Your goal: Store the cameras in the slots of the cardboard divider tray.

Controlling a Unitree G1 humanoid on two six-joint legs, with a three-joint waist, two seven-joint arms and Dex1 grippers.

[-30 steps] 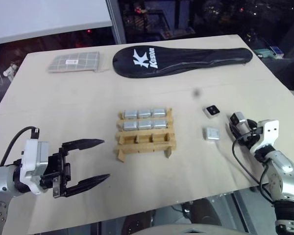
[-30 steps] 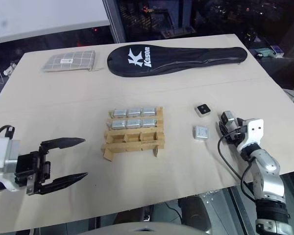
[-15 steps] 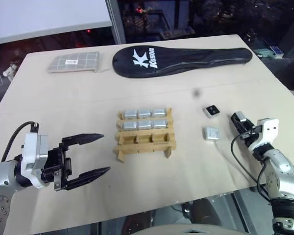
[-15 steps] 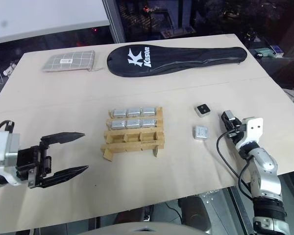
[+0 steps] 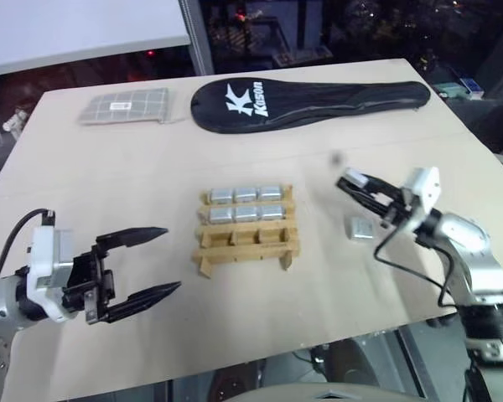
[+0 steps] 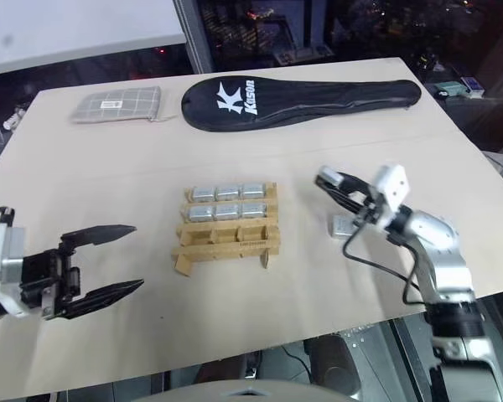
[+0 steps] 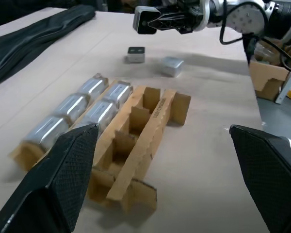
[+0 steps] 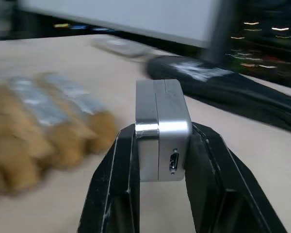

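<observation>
Tabletop check: right gripper point(image 5: 356, 182), down on the table a second ago, now hangs raised right of the tray point(image 5: 247, 228), clamped on a camera point(image 8: 161, 128). Front row awaits it. Left gripper point(image 5: 155, 263) spread, idle.

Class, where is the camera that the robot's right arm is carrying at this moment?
The carried camera sits clamped in the right gripper, raised above the table to the right of the cardboard tray, over the two loose cameras.
</observation>
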